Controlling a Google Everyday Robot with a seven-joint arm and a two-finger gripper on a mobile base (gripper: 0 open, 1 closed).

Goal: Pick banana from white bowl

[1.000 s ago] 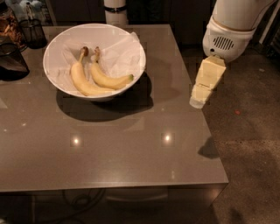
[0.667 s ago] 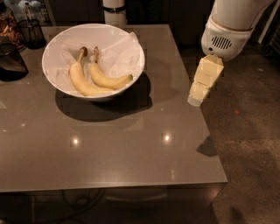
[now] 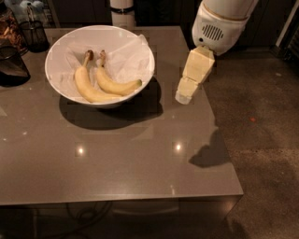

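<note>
The white bowl (image 3: pixel 60 51), lined with crumpled white paper, stands at the back left of the grey table. Two bananas lie side by side in it. The banana (image 3: pixel 114 85) is the slimmer right one, with its dark tip pointing right toward the rim and its pale stem at the back. The thicker banana (image 3: pixel 86 86) with a dark stem end lies to its left. My gripper (image 3: pixel 185 96), cream-coloured, hangs from the white arm above the table just right of the bowl, apart from the bowl and empty.
Dark glass containers (image 3: pixel 13 65) and a wire basket (image 3: pixel 35 33) stand at the table's left edge. A white and black cylinder (image 3: pixel 122 11) stands behind the bowl. The table's right edge (image 3: pixel 224 154) drops to speckled floor.
My gripper has moved left, from beyond the table's right edge to close beside the bowl. The bowl and bananas have not moved.
</note>
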